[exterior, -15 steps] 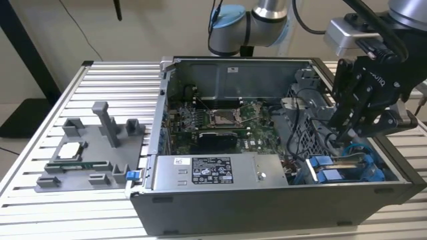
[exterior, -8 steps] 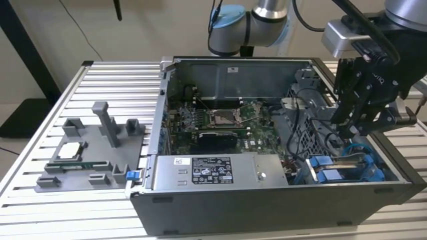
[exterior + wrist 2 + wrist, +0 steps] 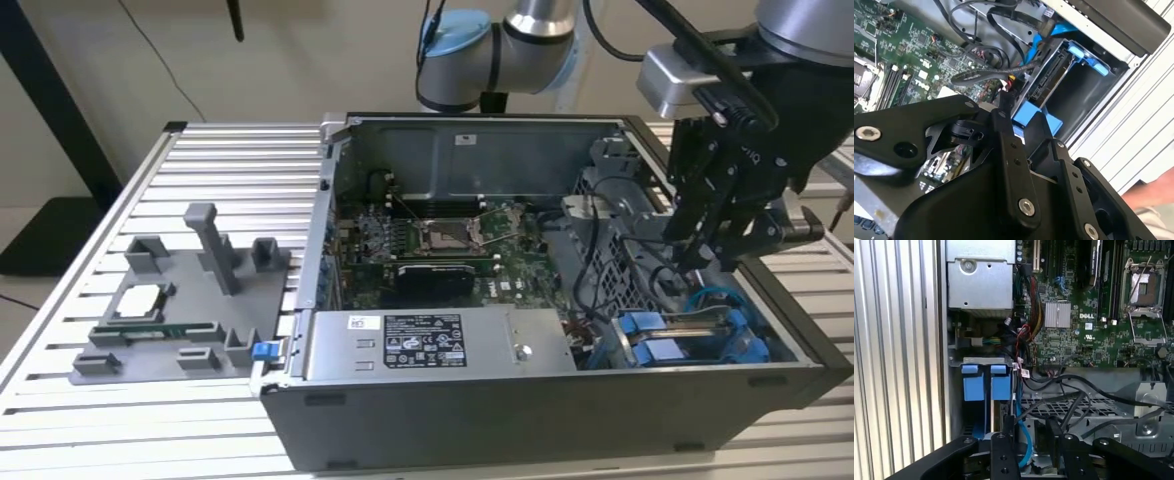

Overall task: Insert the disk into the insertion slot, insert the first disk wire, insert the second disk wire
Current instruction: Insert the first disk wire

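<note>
The disk (image 3: 1050,76) sits edge-on inside the insertion slot (image 3: 1089,95), framed by its bright blue carrier (image 3: 1030,116), with its connector edge bare. In the exterior view the blue tabs (image 3: 654,340) show at the case's front right corner. They appear again in the first wrist view (image 3: 987,385). My gripper (image 3: 699,252) hangs just above this bay, and its two black fingers (image 3: 1008,432) stand apart, open, with nothing between them. A blue wire (image 3: 1023,440) runs beside the fingers. A loose black wire with a flat plug (image 3: 962,76) lies over the board near the disk.
The open computer case holds a motherboard (image 3: 441,235), a grey power-supply box (image 3: 441,342) and a perforated metal cage (image 3: 1089,402) tangled with black cables. A grey fixture (image 3: 187,300) stands on the slatted table at the exterior view's left. A person's hand (image 3: 1154,200) is beside the case.
</note>
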`<state>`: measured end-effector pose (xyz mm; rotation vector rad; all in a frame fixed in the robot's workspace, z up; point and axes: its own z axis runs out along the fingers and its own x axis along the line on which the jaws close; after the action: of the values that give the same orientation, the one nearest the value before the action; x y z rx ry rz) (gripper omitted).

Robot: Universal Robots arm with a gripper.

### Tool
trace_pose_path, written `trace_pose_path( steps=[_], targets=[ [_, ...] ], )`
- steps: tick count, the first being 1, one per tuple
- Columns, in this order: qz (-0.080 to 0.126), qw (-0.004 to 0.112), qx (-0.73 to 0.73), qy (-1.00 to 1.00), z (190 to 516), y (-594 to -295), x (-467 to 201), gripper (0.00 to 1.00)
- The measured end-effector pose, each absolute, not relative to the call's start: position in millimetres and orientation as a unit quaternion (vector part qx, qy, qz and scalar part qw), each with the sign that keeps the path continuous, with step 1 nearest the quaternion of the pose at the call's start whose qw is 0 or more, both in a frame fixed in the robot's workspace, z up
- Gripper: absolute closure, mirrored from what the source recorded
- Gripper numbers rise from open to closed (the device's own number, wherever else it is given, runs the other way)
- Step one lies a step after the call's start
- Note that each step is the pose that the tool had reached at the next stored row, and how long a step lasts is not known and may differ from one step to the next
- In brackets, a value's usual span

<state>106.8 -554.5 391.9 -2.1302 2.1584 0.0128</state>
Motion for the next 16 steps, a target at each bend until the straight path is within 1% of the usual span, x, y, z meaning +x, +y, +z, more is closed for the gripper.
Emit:
trace_pose_path(
  steps=[5, 16],
  targets=[
    [0.004, 0.055, -0.702, 0.710, 390.5, -549.6, 112.0, 0.00],
    [0.005, 0.055, -0.708, 0.704, 385.1, -549.6, 115.1, 0.00]
  ],
)
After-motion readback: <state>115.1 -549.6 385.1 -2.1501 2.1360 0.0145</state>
